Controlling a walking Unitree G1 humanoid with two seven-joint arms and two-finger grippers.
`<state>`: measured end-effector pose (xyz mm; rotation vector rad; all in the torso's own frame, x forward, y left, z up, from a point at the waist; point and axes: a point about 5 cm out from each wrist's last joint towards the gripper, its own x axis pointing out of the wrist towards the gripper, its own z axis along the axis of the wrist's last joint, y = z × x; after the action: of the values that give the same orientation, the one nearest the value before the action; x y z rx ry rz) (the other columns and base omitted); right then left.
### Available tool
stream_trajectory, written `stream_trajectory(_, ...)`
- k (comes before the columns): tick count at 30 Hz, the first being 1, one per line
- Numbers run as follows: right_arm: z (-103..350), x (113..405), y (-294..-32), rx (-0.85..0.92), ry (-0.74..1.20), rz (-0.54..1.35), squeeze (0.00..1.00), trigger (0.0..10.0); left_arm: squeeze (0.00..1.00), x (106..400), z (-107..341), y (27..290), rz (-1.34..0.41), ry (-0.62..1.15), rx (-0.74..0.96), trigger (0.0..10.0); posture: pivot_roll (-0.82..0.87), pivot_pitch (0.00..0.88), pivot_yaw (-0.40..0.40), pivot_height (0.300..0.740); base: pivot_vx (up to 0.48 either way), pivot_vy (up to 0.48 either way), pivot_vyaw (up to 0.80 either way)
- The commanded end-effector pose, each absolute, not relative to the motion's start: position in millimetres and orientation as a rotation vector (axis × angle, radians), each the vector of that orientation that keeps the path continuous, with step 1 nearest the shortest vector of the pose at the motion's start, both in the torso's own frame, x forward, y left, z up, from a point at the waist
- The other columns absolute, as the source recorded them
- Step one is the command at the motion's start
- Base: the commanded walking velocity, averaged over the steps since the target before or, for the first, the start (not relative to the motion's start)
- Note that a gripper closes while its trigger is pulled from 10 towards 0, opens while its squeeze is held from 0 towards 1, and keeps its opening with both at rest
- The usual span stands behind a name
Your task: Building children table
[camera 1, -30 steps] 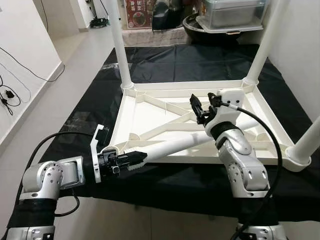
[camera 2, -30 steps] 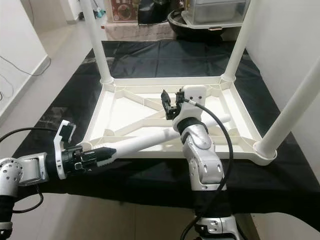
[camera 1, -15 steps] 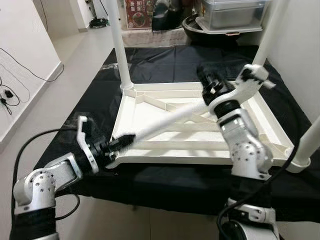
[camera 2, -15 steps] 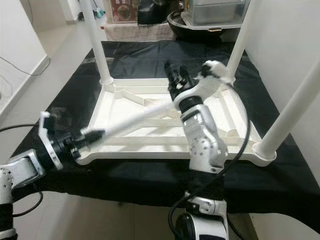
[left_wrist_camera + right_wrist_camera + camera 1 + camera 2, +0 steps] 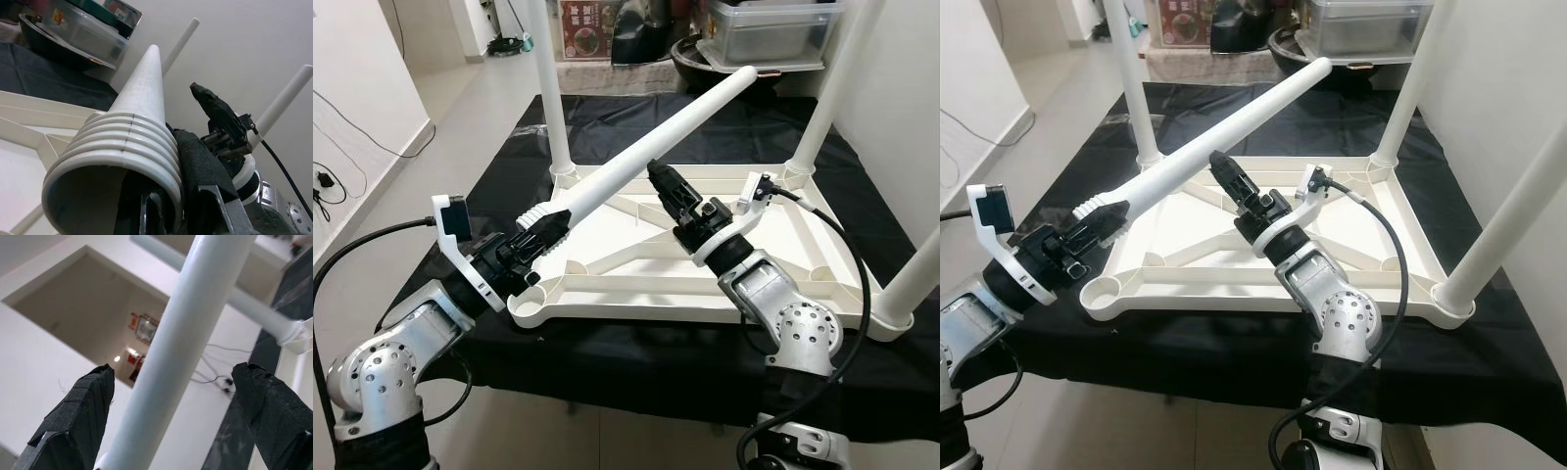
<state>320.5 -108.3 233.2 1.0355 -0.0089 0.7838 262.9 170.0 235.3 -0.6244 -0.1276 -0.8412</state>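
Partly left tool [image 5: 543,227] (gripping) behind leg [image 5: 651,147] threads.

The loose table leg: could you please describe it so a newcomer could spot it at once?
On the black-draped table lies an upturned white tabletop. Three legs stand upright in its corners; the loose table leg slants above it, its ribbed end held in the left gripper.

The three mounted legs [image 5: 547,88] are cut off by the frame's top or right edge. The storage bin [image 5: 769,24] is partly cropped. The left hand [image 5: 540,233] covers the loose leg's [image 5: 656,141] threaded end.
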Motion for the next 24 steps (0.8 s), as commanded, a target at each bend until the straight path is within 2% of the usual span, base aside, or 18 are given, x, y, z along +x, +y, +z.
stream_trajectory(1, 226, 319, -103, 1.059, 0.037, 0.811, 0.00, 10.0, 0.00, 256, 235, 162, -0.890, -0.125, -0.638, 10.0, 0.09, 0.065, -0.044, 0.740, 0.000, 0.000, 0.00)
stream_trajectory(9, 235, 324, -108, 1.151, 0.038, 0.850, 0.00, 10.0, 0.00, 233, 213, 140, -0.979, -0.005, -0.671, 10.0, 0.09, 0.063, -0.046, 0.740, 0.000, 0.000, 0.00)
stream_trajectory(24, 222, 317, -104, 1.109, 0.179, 0.971, 0.00, 10.0, 0.00, 215, 196, 136, -1.031, 0.106, -0.685, 10.0, 0.08, 0.066, -0.046, 0.740, 0.000, 0.000, 0.00)
